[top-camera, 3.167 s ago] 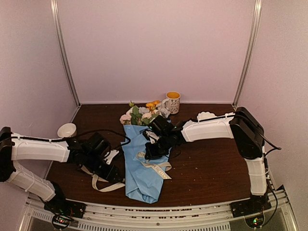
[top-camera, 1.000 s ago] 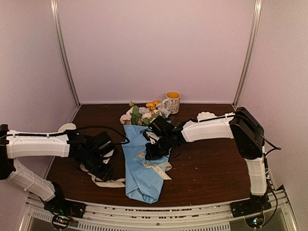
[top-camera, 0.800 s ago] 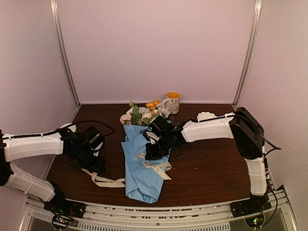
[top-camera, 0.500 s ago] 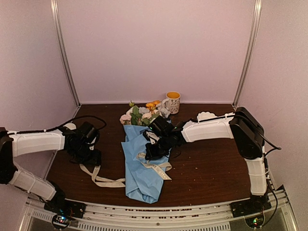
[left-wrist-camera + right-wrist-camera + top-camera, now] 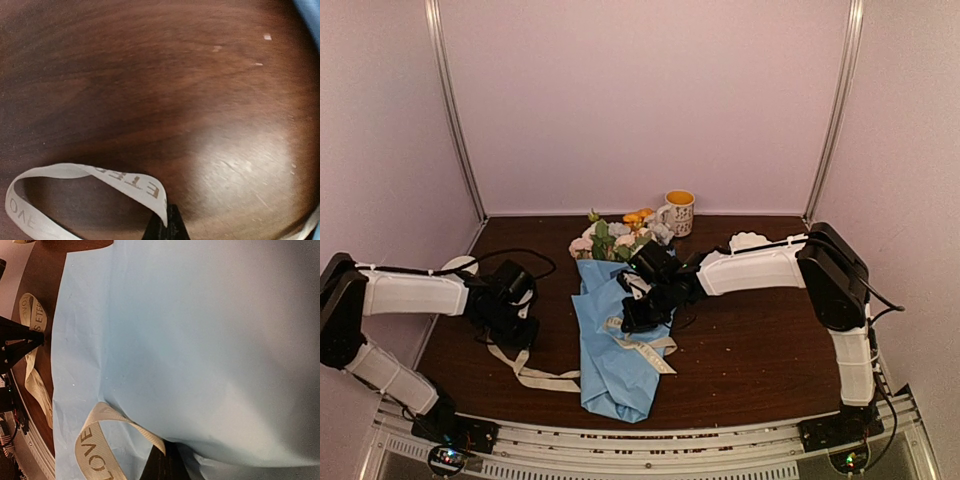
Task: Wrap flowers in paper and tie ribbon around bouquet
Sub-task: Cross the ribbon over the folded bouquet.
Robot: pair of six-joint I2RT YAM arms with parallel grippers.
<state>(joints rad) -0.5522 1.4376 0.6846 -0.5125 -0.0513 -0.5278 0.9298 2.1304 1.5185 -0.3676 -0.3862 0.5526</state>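
The bouquet lies lengthwise on the table, its flowers [image 5: 616, 236] at the far end poking out of a cone of light blue paper [image 5: 610, 350]. The cream ribbon [image 5: 538, 375] runs from the table left of the cone and across the paper. My left gripper [image 5: 519, 337] is shut on the ribbon [image 5: 80, 172] just left of the cone, and a loop of it curls off the closed tips [image 5: 167, 231]. Over the cone's middle, my right gripper [image 5: 629, 321] is shut on the ribbon [image 5: 92, 450], its tips [image 5: 165, 466] against the paper [image 5: 200, 340].
A yellow-lined mug [image 5: 678, 211] stands behind the flowers. A white bowl [image 5: 458, 264] is partly hidden behind my left arm at the table's left edge. A white object [image 5: 749, 240] sits behind my right arm. Walls close in the back and sides.
My left gripper drew back left from the cone, then shut on the ribbon, dragging its left loop along. The right arm and bouquet have not moved.
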